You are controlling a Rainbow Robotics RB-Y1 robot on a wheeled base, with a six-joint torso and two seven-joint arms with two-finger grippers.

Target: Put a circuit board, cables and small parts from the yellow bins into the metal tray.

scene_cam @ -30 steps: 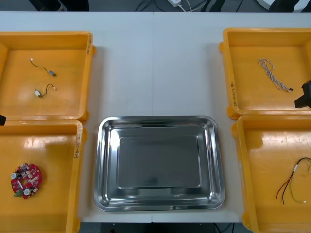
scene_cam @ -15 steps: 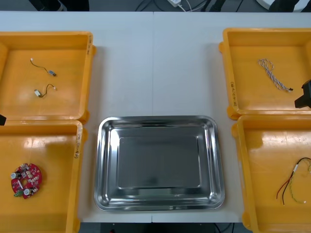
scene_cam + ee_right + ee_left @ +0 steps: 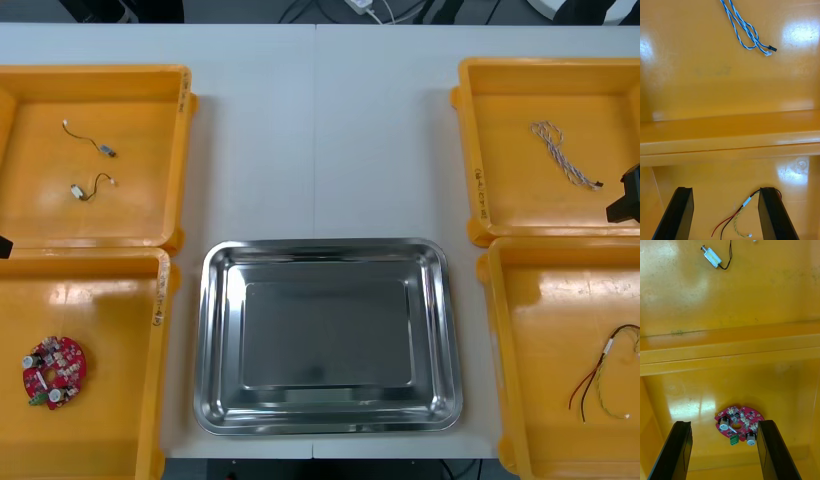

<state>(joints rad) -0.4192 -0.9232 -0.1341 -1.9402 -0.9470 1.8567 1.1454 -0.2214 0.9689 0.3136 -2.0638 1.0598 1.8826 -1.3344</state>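
The left pincer (image 3: 724,423) hung over the back wall of the near left bin (image 3: 696,390), fingers apart and holding nothing. The round circuit board (image 3: 738,423) lay flat on the bin floor, framed between the two fingers but nearer the front of the bin, so a straight descent was not enough; being round, it favoured no grip angle. The right pincer (image 3: 726,189), also apart and empty, hovered by the back wall of the near right bin, behind the red and yellow cable (image 3: 738,215). The metal tray (image 3: 325,250) sat bare on the counter (image 3: 320,130), inward of both arms.
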